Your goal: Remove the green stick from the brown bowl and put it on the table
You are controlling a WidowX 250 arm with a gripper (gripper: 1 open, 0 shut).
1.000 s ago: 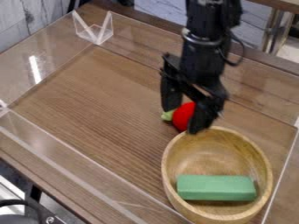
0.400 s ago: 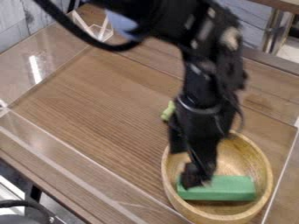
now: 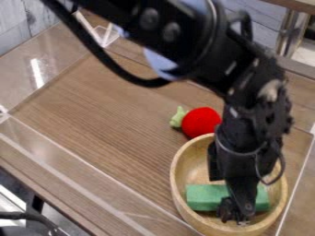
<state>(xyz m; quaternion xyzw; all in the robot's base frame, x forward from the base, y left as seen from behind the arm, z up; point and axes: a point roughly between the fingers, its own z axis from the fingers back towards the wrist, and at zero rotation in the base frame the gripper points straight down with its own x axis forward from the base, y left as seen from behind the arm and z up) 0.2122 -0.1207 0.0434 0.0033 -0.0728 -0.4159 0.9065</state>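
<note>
The brown bowl [image 3: 186, 171] stands at the table's [image 3: 99, 101] front right. In it lies the green stick [image 3: 204, 194], with its left part and a bit of its right end showing. My gripper [image 3: 241, 208] is down inside the bowl, on the stick's right part. It is open, and its dark fingers [image 3: 229, 208] straddle the stick without being closed on it. The arm hides part of the right half of the stick and much of the bowl's floor.
A red strawberry-like toy [image 3: 201, 120] with green leaves lies on the table just behind the bowl's left rim. Low clear plastic walls [image 3: 37, 57] border the tabletop. The bulky dark arm [image 3: 185, 46] reaches in from the upper left.
The gripper has moved from beside the strawberry toy toward the front right and dropped into the bowl, from the stick's left end to its right part. The stick has not moved.
</note>
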